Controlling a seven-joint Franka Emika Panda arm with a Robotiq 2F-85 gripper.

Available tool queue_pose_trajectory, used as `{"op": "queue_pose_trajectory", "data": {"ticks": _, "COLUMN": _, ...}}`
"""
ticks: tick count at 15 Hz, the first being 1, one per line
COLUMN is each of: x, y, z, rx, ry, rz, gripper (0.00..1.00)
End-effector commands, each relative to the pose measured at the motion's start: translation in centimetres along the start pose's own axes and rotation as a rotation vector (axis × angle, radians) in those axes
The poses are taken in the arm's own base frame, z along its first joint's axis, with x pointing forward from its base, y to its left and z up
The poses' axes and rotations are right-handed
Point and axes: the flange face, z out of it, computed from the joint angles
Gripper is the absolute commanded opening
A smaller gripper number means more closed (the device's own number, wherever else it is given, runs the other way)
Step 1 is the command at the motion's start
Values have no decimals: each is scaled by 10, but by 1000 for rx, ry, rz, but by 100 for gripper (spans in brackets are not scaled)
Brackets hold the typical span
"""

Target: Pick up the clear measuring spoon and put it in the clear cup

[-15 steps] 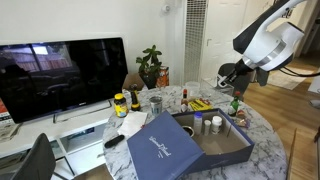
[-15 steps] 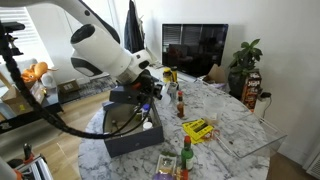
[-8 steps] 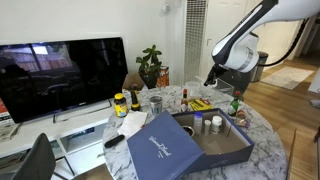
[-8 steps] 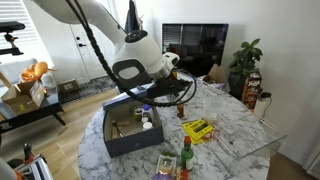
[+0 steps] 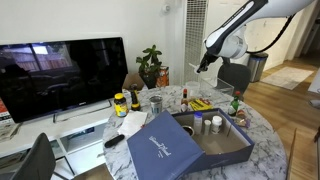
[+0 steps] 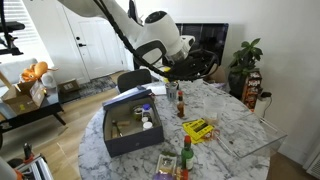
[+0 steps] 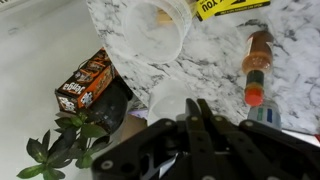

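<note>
The carrying surface is a round table with a white, grey-veined marble top, seen in both exterior views.

Items resting directly on it:
- An open navy box near the front edge, with its lid propped against one side.
- A flat yellow package just beside the box, also visible in the wrist view.
- A clear cup, upright, near the package.
- A yellow-lidded jar close to the far edge.
- A red-capped sauce bottle, apart from the cup.
- A green bottle near the rim.
</note>
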Motion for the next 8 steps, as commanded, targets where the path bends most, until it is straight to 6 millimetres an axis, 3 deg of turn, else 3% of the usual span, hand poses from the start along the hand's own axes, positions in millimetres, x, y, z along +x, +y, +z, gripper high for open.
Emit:
{"op": "queue_pose_trajectory", "data": {"ticks": 1, "x": -1, "y": 15, "z": 16, "rx": 2, "ry": -20, "rz": 132, "gripper": 1}}
{"op": "queue_pose_trajectory", "data": {"ticks": 8, "x": -1, "y": 70, "z": 65, "rx": 25, "ry": -162, "rz": 304, "gripper": 1}}
